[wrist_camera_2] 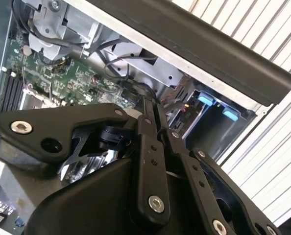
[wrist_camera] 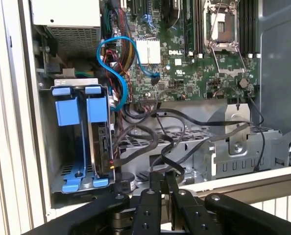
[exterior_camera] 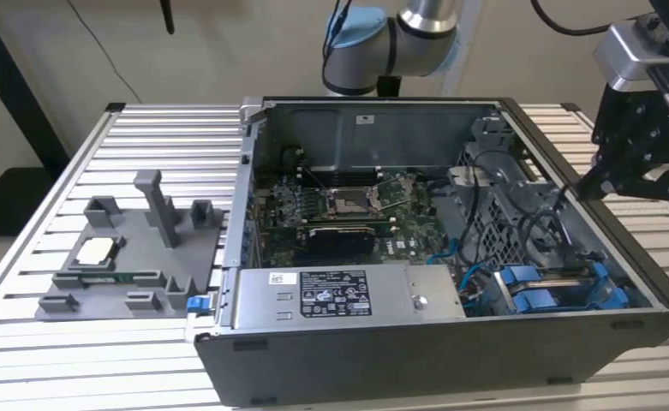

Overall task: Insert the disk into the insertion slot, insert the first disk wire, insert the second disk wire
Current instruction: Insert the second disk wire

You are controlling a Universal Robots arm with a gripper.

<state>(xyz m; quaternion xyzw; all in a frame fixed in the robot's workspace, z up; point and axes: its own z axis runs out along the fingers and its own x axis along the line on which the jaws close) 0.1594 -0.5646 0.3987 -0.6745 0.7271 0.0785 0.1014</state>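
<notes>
The disk point(wrist_camera: 99, 142) stands on edge in its bright blue carrier point(wrist_camera: 96, 108) inside the insertion slot point(wrist_camera: 72, 171), a dark metal bay at the front corner of the open computer case. In the exterior view the blue carrier point(exterior_camera: 540, 288) shows in the bay point(exterior_camera: 505, 295) at the case's front right. Black and red wires point(wrist_camera: 117, 147) run right beside the disk's edge; whether they are plugged in cannot be told. My gripper point(exterior_camera: 608, 181) hangs above the case's right wall, behind the bay. Its fingers point(wrist_camera: 157, 188) lie close together, nearly shut, as in the second wrist view point(wrist_camera_2: 153, 115).
A silver power supply point(exterior_camera: 334, 295) lies at the case's front, the motherboard point(exterior_camera: 346, 205) behind it. A blue cable point(wrist_camera: 111, 46) loops from the board toward the bay. A grey parts fixture point(exterior_camera: 128, 257) sits on the slatted table point(exterior_camera: 140, 137) at the exterior view's left.
</notes>
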